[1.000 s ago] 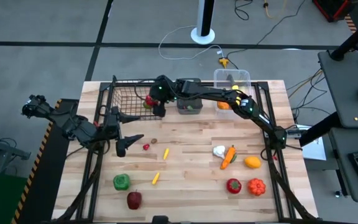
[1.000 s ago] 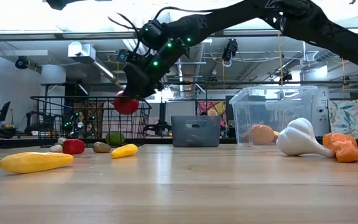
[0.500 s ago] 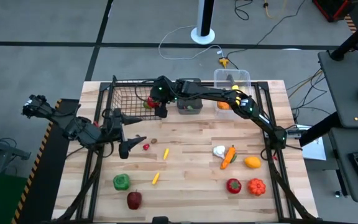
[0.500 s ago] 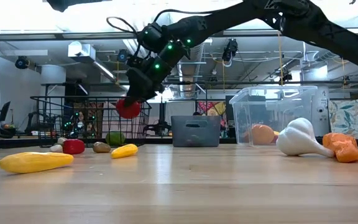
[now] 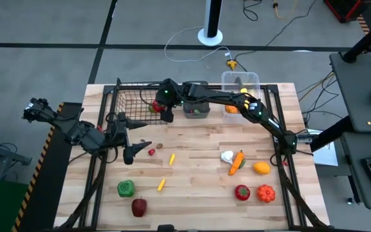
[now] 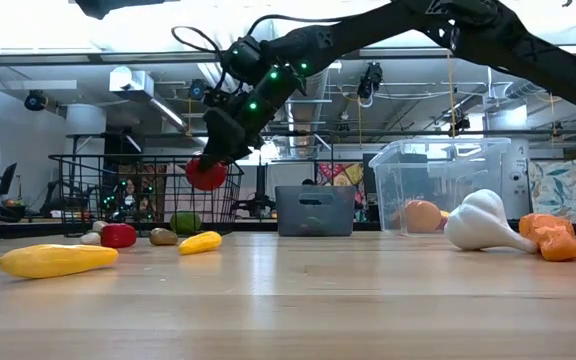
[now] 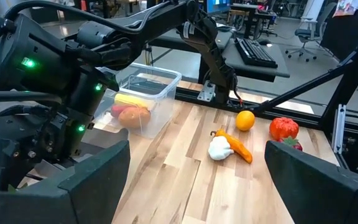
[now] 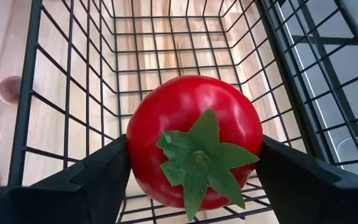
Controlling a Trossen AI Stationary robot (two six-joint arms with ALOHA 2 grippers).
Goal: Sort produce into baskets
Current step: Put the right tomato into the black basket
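A black wire-mesh basket (image 5: 134, 98) sits at the far left of the slatted wooden table (image 5: 192, 187), w/ a small dark grey plastic bin (image 5: 196, 108) beside it and a clear plastic tub (image 5: 240, 82) to the right; the bin shows something green inside, the tub holds an orange round fruit (image 6: 423, 215) and a yellow piece. The right gripper (image 8: 191, 186), reaching across from the right arm, grips a glossy red toy tomato w/ a green star-shaped leaf cap (image 8: 194, 140) between both fingers, hanging above the basket's near-right part, mesh floor visible below in the wrist view. The left gripper (image 5: 134, 149) hovers w/ jaws spread wide and holding nothing, just in front of the basket, near a small red piece (image 5: 151, 152). Loose on the table: a white garlic bulb (image 5: 227, 156) touching an orange carrot (image 5: 237, 162), a yellow-orange lemon-like fruit (image 5: 261, 168), a red strawberry-like piece (image 5: 241, 192), a ridged orange-red pepper (image 5: 265, 193), a green pepper (image 5: 125, 188), a dark red apple (image 5: 138, 207), and two small yellow pieces (image 5: 161, 184) mid-table
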